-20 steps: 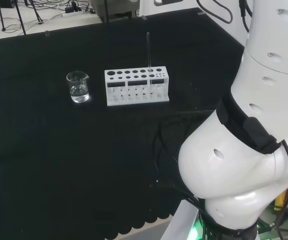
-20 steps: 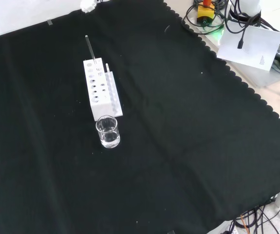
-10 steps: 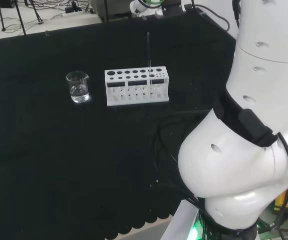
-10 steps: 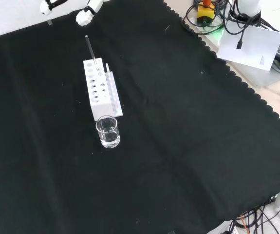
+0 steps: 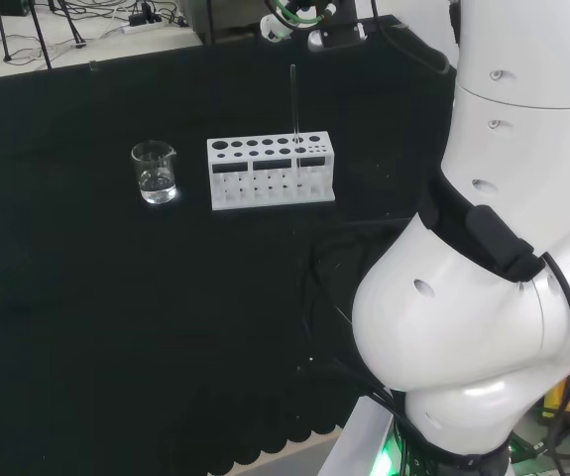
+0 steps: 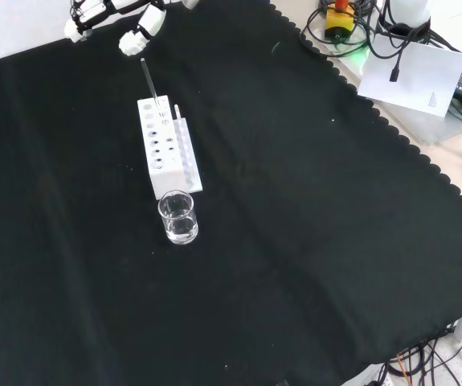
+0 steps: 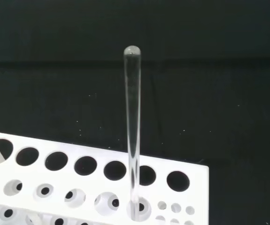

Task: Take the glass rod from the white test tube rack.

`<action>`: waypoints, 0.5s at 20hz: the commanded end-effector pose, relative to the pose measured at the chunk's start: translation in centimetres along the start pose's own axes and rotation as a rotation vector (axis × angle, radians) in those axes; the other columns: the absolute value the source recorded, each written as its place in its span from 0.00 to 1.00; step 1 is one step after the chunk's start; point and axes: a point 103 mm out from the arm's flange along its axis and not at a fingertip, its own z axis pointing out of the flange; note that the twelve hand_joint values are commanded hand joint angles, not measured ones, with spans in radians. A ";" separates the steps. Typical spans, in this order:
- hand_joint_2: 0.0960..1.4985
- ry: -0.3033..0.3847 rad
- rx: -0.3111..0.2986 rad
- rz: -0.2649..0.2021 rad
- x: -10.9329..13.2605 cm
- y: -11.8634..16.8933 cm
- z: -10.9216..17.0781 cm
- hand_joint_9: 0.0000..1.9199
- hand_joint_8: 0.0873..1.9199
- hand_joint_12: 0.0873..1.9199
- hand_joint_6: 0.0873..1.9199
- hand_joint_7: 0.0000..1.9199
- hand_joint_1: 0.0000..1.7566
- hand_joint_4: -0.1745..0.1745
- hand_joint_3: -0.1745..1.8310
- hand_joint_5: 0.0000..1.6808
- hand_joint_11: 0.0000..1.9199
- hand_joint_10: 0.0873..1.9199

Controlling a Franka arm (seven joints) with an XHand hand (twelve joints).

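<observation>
Black cloth covers our table [image 6: 311,209]; the glass rod [image 7: 133,131] stands upright in the white test tube rack [image 6: 163,149], our open hand [image 6: 134,30] hovering above, apart

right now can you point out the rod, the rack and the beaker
rod [image 7: 133,122]: wrist view, middle of the upright shaft
rack [image 5: 271,188]: head view, front wall
beaker [image 6: 177,218]: front view, glass side wall
</observation>
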 end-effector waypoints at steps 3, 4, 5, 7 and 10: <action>0.75 -0.043 0.018 -0.011 0.5 -1.1 1.3 0.22 0.48 0.73 0.00 0.07 0.21 0.03 0.29 0.06 0.08 0.45; 0.75 -0.040 0.024 -0.010 0.5 -1.2 1.7 0.23 0.48 0.73 0.00 0.08 0.21 0.03 0.29 0.06 0.08 0.44; 0.75 -0.040 0.031 -0.009 0.4 -1.2 2.0 0.24 0.48 0.73 0.00 0.08 0.21 0.03 0.29 0.06 0.09 0.44; 0.75 -0.042 0.045 -0.006 0.4 -1.2 2.6 0.24 0.48 0.73 0.00 0.09 0.21 0.03 0.29 0.07 0.09 0.44; 0.75 -0.064 0.055 -0.005 0.3 -1.3 3.5 0.26 0.48 0.73 0.00 0.10 0.21 0.03 0.29 0.07 0.11 0.44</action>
